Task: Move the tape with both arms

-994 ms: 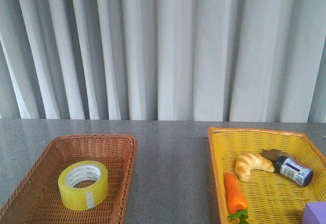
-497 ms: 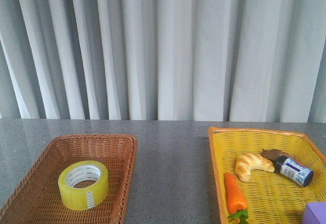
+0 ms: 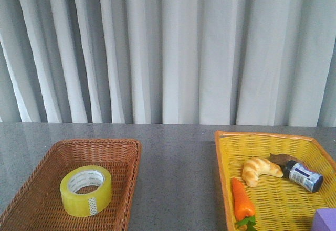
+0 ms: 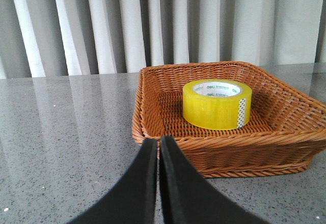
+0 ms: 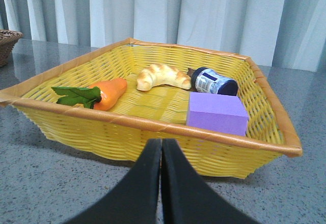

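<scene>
Noting tape (image 3: 85, 190) flat in brown basket (image 3: 123, 149) at 9 o'clock, yellow basket (image 3: 226, 136) at 3; both jaws pressed closed, empty. Start or finish: we cannot tell.

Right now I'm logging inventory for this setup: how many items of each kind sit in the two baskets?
Tape roll: 1, in the brown basket
Carrot: 1
Croissant: 1
Small bottle: 1
Purple block: 1
Brown item: 1, these five in the yellow basket
Baskets: 2
Total: at least 6 items, 2 baskets
</scene>
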